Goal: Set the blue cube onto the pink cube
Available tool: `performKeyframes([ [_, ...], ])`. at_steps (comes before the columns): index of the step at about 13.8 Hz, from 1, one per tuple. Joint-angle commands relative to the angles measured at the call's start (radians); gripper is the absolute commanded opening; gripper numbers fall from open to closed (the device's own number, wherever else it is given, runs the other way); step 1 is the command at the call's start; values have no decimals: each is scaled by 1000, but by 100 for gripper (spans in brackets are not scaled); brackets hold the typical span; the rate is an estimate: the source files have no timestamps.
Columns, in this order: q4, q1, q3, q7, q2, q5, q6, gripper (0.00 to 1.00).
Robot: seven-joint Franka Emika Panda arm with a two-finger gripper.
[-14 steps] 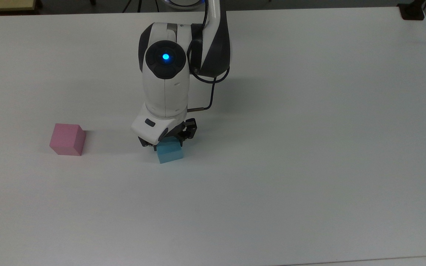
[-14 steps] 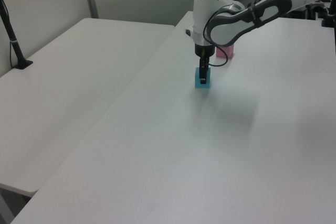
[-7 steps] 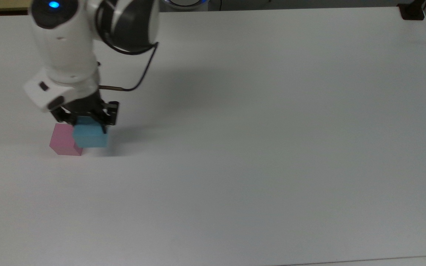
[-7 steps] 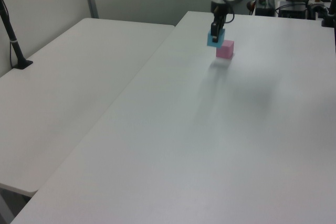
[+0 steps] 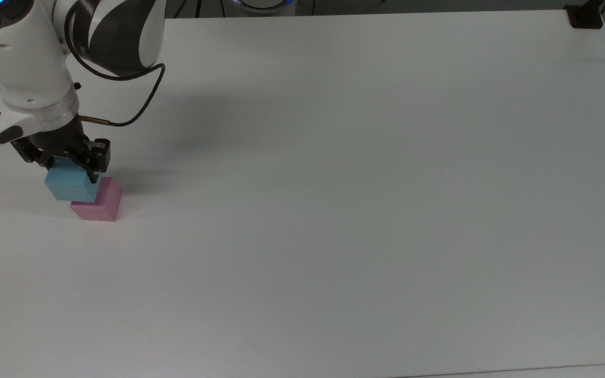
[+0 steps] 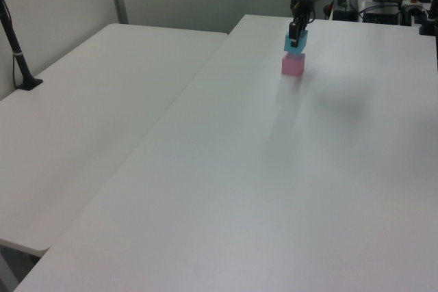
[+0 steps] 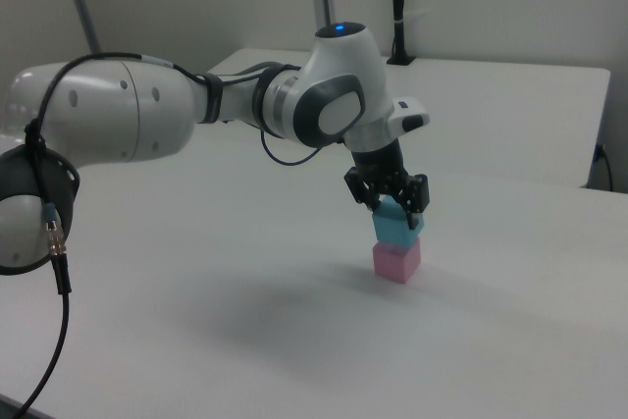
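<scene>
The gripper [image 7: 390, 205] is clamped on the blue cube [image 7: 397, 226], which sits between its fingers, directly above the pink cube [image 7: 396, 261] on the white table [image 5: 365, 184]; whether the cubes touch is unclear

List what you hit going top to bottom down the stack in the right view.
Arm's wrist → gripper shut on the blue cube → blue cube → pink cube → table. The blue cube sits over the pink one.
</scene>
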Motion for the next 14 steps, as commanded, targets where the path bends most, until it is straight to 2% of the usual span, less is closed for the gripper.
performKeyframes([
  [1,-10,0,6,-5,5,-31,27,100],
  [5,-10,10,8,-1,-47,-44,0,100],
  [8,-17,74,9,8,-180,-44,-179,100],
  [9,-25,109,9,43,-237,-42,-263,100],
  [12,-27,192,15,308,-354,-36,-445,100],
  [14,-36,252,15,326,-383,-40,-520,100],
])
